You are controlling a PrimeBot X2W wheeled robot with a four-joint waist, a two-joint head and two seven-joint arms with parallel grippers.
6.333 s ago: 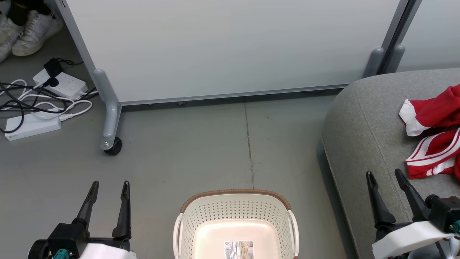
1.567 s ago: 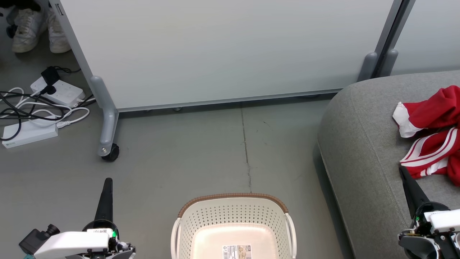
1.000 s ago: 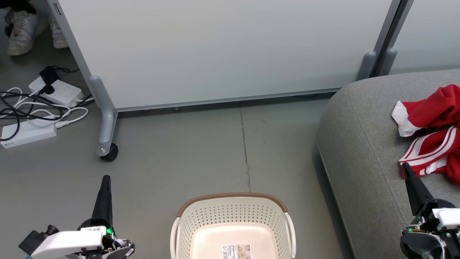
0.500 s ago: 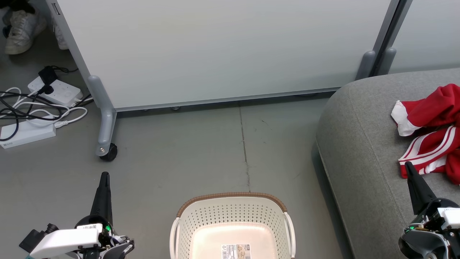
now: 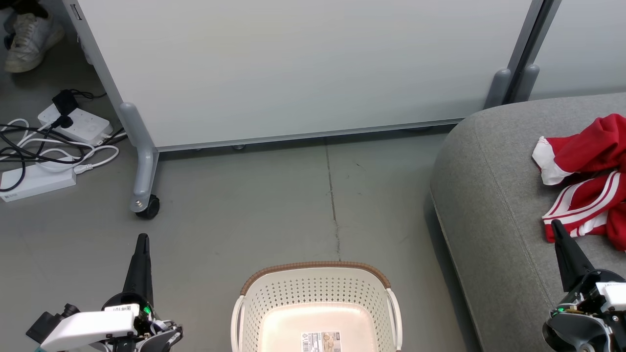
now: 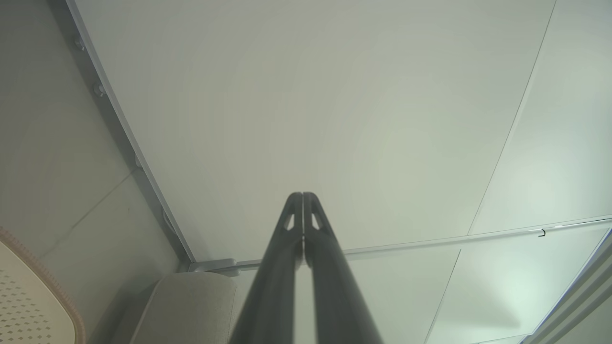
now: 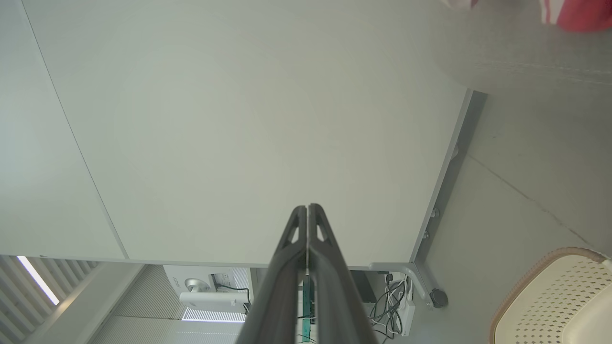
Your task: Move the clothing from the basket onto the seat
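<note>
Left gripper (image 5: 142, 239) and right gripper (image 5: 556, 226) are pinched closed, empty. The clothing (image 5: 587, 181) lies on the seat (image 5: 489, 195), right of the bare basket (image 5: 315, 268). It looks soft, light and limp, so a bunched fold would suit gripping.

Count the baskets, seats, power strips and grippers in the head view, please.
Baskets: 1
Seats: 1
Power strips: 2
Grippers: 2, left gripper and right gripper
Total: 6
</note>
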